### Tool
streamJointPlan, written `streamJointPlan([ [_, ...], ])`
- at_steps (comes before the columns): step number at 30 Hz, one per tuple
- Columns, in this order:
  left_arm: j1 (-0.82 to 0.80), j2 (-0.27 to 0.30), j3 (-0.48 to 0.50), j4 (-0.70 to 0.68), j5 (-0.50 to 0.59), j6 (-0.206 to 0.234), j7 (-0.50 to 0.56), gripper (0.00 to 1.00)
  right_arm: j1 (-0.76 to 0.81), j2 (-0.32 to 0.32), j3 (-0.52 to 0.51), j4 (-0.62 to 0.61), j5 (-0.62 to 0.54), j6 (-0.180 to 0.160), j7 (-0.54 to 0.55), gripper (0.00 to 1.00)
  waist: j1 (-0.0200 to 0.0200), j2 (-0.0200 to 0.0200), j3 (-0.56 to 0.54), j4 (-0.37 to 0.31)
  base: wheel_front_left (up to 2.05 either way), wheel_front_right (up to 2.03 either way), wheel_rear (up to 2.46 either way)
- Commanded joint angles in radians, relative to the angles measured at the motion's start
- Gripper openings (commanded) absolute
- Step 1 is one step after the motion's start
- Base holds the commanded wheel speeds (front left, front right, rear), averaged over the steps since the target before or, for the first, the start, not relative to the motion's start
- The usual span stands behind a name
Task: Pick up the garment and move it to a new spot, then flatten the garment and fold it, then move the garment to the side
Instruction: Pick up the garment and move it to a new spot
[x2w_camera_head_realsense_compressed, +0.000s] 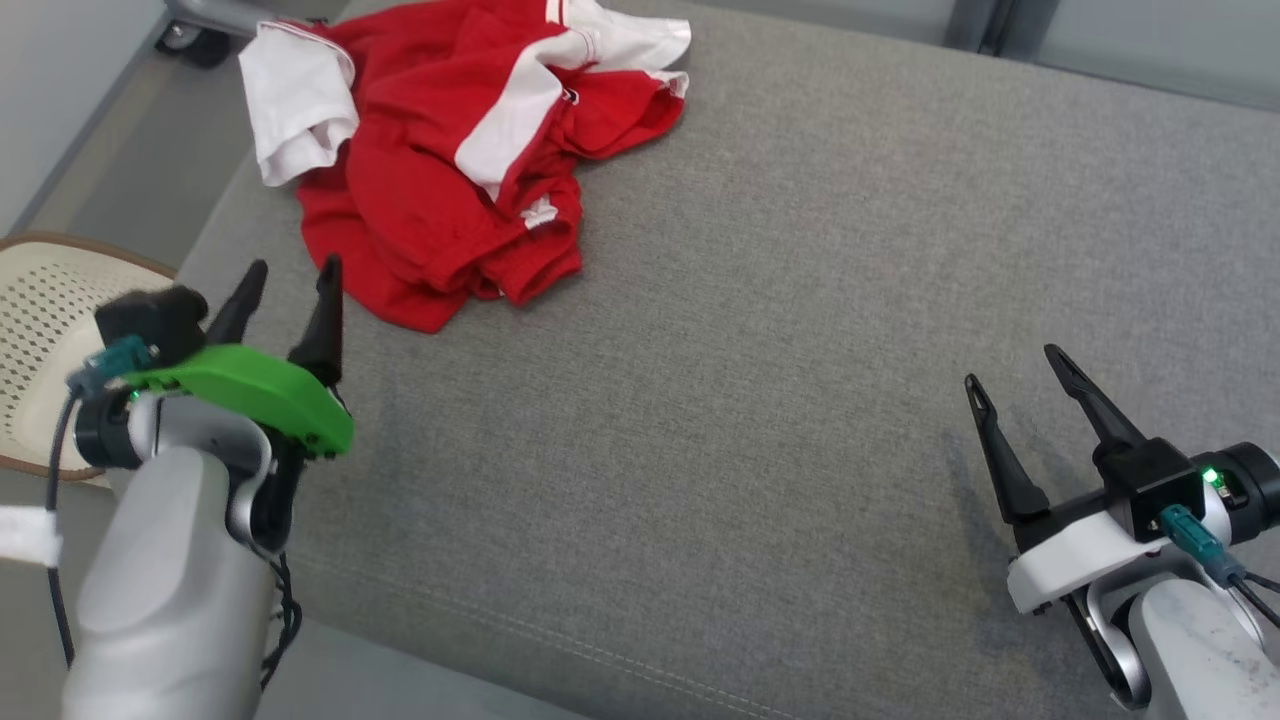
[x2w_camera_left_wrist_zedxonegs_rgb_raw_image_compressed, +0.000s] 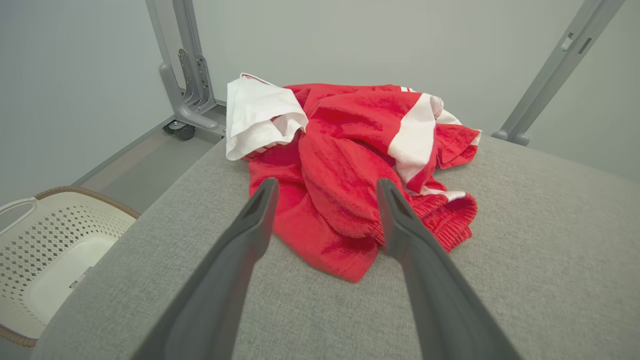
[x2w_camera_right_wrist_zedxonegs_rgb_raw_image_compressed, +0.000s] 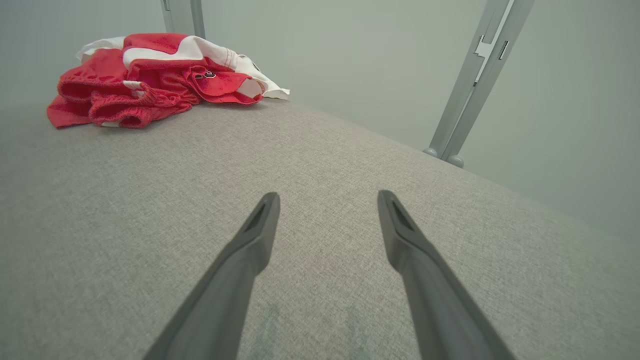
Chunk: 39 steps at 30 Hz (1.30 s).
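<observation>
A grey fabric-covered desk (x2w_camera_head_realsense_compressed: 800, 350) stands before pale walls. A crumpled red-and-white jersey garment (x2w_camera_head_realsense_compressed: 440, 170) lies at its far left corner. The left tool (x2w_camera_head_realsense_compressed: 295, 263) hovers near it, fingers apart, holding nothing. The right tool (x2w_camera_head_realsense_compressed: 1011, 365), also spread, is well away at near right. Left of the desk stands a cream perforated plastic basket (x2w_camera_head_realsense_compressed: 40, 290), its pale bottom visible.

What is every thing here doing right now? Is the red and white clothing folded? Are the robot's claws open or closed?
garment: crumpled in a heap, not folded, lying at the table's far left, nothing gripping it.
left gripper: open, holding nothing, just short of the garment.
right gripper: open, holding nothing, over a bare part of the table.
table: covered in grey cloth.
basket: upright, beside the table's left edge.
</observation>
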Motion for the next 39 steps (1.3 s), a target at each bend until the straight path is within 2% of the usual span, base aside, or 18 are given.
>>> streamJointPlan([
  [1,-0.054,0.011,-0.005,0.029,-0.03,-0.003,0.019,1.0,-0.019,-0.011,-0.002,-0.005,-0.007,-0.001,-0.003,1.0,0.0,0.0,0.181,-0.08,0.0,0.0,0.0],
  [9,-0.256,0.079,-0.048,0.216,-0.176,-0.003,0.145,1.0,-0.037,-0.003,0.0,-0.024,-0.017,-0.001,-0.003,1.0,0.0,0.0,0.245,-0.141,0.0,0.0,0.0],
  [15,-0.311,0.094,-0.07,0.308,-0.251,-0.003,0.173,1.0,-0.042,-0.001,-0.007,-0.032,-0.023,-0.001,-0.003,1.0,0.0,0.0,0.265,-0.166,0.0,0.0,0.0],
  [20,-0.322,0.093,-0.106,0.33,-0.323,-0.003,0.201,1.0,-0.044,0.003,-0.012,-0.023,-0.029,-0.001,-0.001,1.0,0.0,0.0,0.271,-0.175,0.0,0.0,0.0],
  [21,-0.321,0.095,-0.119,0.335,-0.327,-0.003,0.208,0.91,-0.043,0.005,-0.013,-0.02,-0.029,-0.001,-0.001,1.0,0.0,0.0,0.269,-0.175,0.0,0.0,0.0],
  [22,-0.319,0.096,-0.131,0.341,-0.335,-0.003,0.214,0.41,-0.041,0.007,-0.013,-0.016,-0.03,-0.001,-0.001,1.0,0.0,0.0,0.265,-0.176,0.0,0.0,0.0],
  [23,-0.315,0.098,-0.144,0.341,-0.341,-0.003,0.22,0.0,-0.037,0.011,-0.013,-0.013,-0.029,-0.001,-0.001,1.0,0.0,0.0,0.258,-0.176,0.0,0.0,0.0],
  [30,-0.265,0.163,-0.21,0.286,-0.358,-0.003,0.181,0.0,0.004,0.041,-0.031,0.0,-0.017,-0.001,-0.001,1.0,0.0,0.0,0.189,-0.172,0.0,0.0,0.0],
  [34,-0.235,0.222,-0.251,0.189,-0.358,-0.003,0.161,0.0,0.044,0.06,-0.052,0.005,-0.011,-0.001,-0.002,1.0,0.0,0.0,0.128,-0.153,0.0,0.0,0.0],
  [39,-0.225,0.317,-0.256,0.035,-0.38,-0.003,0.198,0.0,0.071,0.084,-0.041,0.008,0.003,-0.001,-0.002,1.0,0.0,0.0,0.055,-0.149,0.0,0.0,0.0],
])
